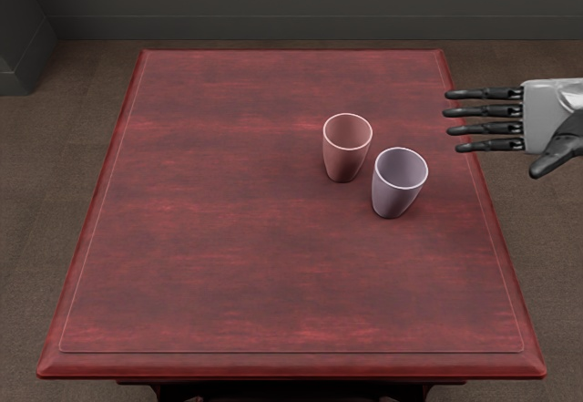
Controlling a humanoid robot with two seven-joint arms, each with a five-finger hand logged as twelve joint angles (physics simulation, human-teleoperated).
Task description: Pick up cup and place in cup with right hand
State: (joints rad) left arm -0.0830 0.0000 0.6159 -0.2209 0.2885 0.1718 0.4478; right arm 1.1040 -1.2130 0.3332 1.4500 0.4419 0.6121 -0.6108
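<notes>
Beside the surface's (228, 238) right edge, I hold my right hand (549, 119) with fingers (487, 112) outstretched, near two upright cups (399, 183).

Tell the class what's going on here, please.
Nothing is being handled at this moment. The robot's right hand hangs beyond the table's right edge, fingers extended and holding nothing. Two cups stand upright on the red table: a pink cup and, nearer the viewer, a lavender cup. Neither is inside the other.
</notes>
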